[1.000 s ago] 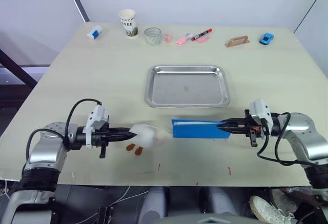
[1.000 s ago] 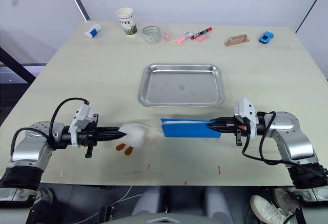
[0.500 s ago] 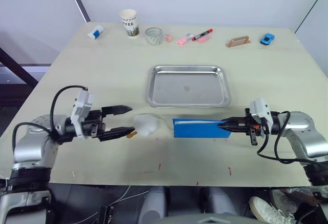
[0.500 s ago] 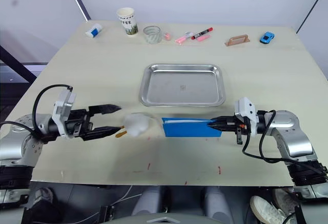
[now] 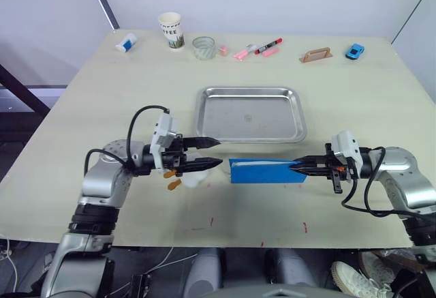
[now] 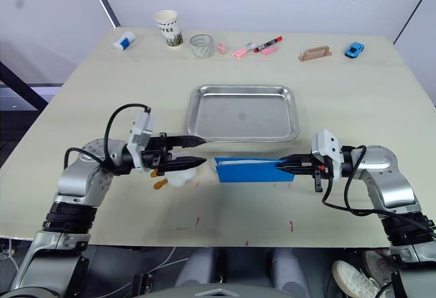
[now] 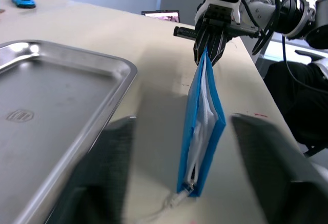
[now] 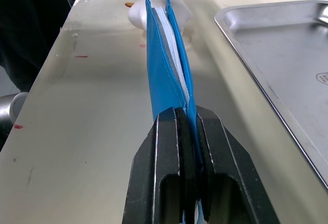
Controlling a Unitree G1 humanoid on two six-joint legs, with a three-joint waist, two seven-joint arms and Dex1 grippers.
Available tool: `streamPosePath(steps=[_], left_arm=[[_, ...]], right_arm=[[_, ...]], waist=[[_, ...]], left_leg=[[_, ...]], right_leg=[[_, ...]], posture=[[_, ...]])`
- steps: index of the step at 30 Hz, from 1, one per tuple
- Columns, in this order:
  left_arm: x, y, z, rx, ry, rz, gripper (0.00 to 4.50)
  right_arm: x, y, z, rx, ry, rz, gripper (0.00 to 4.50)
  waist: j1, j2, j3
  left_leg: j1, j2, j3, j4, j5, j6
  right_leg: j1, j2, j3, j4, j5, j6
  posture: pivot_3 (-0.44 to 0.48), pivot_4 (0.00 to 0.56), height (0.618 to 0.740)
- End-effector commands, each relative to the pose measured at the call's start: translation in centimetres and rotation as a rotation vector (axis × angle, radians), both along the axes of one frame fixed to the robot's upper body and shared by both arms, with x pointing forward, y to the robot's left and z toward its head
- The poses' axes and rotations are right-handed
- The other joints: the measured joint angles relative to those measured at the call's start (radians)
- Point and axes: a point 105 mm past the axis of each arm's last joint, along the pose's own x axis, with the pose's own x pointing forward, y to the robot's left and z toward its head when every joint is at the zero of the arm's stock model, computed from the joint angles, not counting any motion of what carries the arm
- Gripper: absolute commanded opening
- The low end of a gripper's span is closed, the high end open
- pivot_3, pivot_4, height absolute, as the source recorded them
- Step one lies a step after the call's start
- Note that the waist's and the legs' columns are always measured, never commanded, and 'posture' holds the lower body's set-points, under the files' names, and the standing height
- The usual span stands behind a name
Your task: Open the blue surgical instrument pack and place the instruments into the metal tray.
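Your right gripper (image 5: 298,168) has its fingers pinched on the 3 o'clock end of the pack (image 5: 266,172), which stands on edge on the tabletop (image 5: 102,93) just at 6 o'clock of the tray (image 5: 249,114). Your left gripper (image 5: 212,152), fingers spread apart, points along the tabletop toward the pack's free 9 o'clock end, above a white wad (image 5: 192,177) lying there. The step in hand looks like getting a second hold on that free end so the pack can be pulled open. Keep the right pinch firm and unmoving as the anchor. Bring the left fingers on at the same height as the pack's upper edge and close on one blue layer alone, not both walls and the white zipper. No instruments are visible, so they are probably inside; open slowly and keep the mouth turned toward the tray, at 12 o'clock, so nothing spills onto the tabletop.
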Motion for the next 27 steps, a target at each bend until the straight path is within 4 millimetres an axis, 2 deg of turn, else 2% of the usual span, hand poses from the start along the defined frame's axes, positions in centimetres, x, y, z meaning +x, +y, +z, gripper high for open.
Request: streamPosePath(steps=[1,14,18,19,20,21,27], left_arm=[[0.1,-0.7,0.2,0.015,-0.044,-0.034,2.21],[0.4,-1.9,-0.8,0.012,-0.047,-0.077,2.21],[0.4,-2.3,-1.4,0.023,-0.047,-0.094,1.18],[0.4,-2.4,-1.5,0.028,-0.048,-0.099,0.59],[0.4,-2.5,-1.6,0.031,-0.047,-0.105,0.48],[0.5,-2.6,-1.7,0.033,-0.047,-0.108,0.02],[0.4,-3.0,-1.8,0.024,-0.054,-0.127,0.02]], right_arm=[[0.0,0.0,0.2,-0.025,-0.019,0.01,0.0],[0.0,0.3,0.3,-0.015,-0.026,0.013,0.0],[0.0,0.4,0.3,-0.012,-0.027,0.014,0.0],[0.0,0.4,0.4,-0.011,-0.027,0.015,0.0],[0.0,0.4,0.4,-0.01,-0.027,0.015,0.0],[-0.1,0.5,0.4,-0.009,-0.027,0.015,0.0],[-0.1,0.5,0.4,-0.006,-0.016,0.014,0.0]], waist=[[0.001,0.0,0.0],[0.0,0.0,0.0],[0.0,0.0,0.0],[0.0,0.0,0.0],[0.0,0.0,0.0],[0.0,0.0,0.0],[0.001,0.0,0.0]], left_leg=[[0.0,0.0,0.0,0.0,0.0,0.0],[0.0,0.0,0.0,0.0,0.0,0.0],[0.0,0.0,-0.001,0.0,0.0,0.0],[0.0,0.0,-0.001,0.0,0.0,0.0],[0.0,0.0,-0.001,0.0,0.0,0.0],[0.0,0.0,-0.001,0.0,0.0,0.0],[0.0,0.0,-0.001,0.0,0.0,0.0]], right_leg=[[0.0,0.0,0.0,0.0,0.0,0.0],[0.0,0.0,0.0,0.0,0.0,0.0],[0.0,0.0,0.0,0.0,0.0,0.0],[0.0,0.0,0.0,0.0,0.0,0.0],[0.0,0.001,0.0,0.0,0.0,0.0],[0.0,0.001,0.0,0.0,0.0,0.0],[0.0,0.0,0.0,0.0,0.0,0.0]], posture=[[0.0,0.15,0.74],[0.0,0.15,0.74],[0.0,0.15,0.74],[0.0,0.15,0.74],[0.0,0.15,0.74],[0.0,0.15,0.74],[0.0,0.15,0.74]])
